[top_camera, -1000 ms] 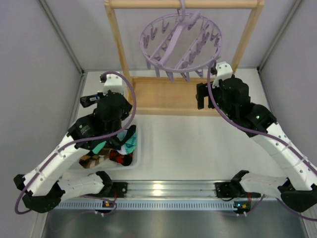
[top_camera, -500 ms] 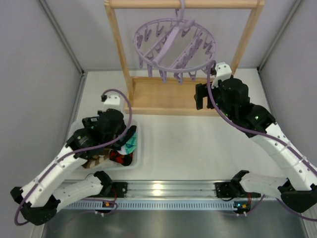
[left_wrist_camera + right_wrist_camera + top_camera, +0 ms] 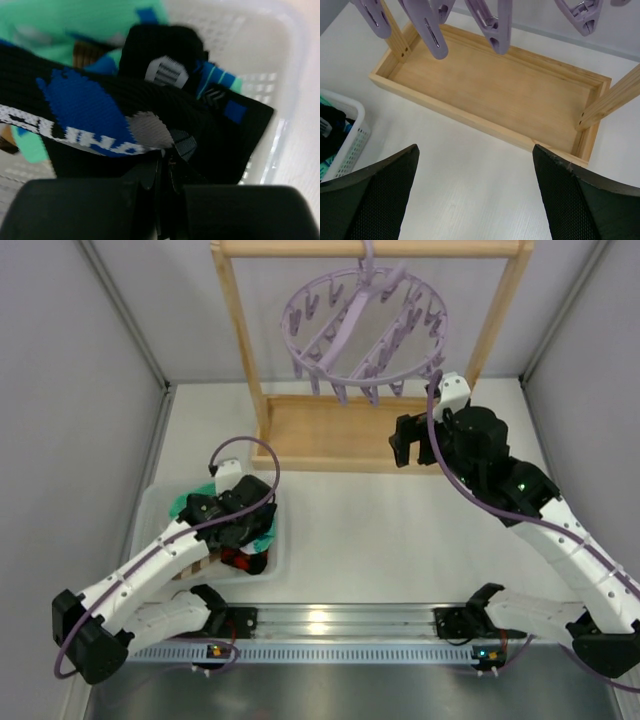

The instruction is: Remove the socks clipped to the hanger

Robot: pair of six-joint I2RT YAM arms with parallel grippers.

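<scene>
Light wood rack (image 3: 240, 330) at the far end of the table (image 3: 370, 530), straight ahead of me: two uprights w/ a bar across the top. Its base is a shallow wood tray (image 3: 495, 85), uprights standing inside it, one at each end. White plastic basket (image 3: 150, 505) w/ perforated walls sits on my left, near side, apart from the tray corner. Red-black sock (image 3: 243, 560) in the basket's near-right corner, partly covered, can't tell more. Metal rail (image 3: 330, 620) runs along the near table edge. Grey walls (image 3: 70, 390) on both sides & behind.
</scene>
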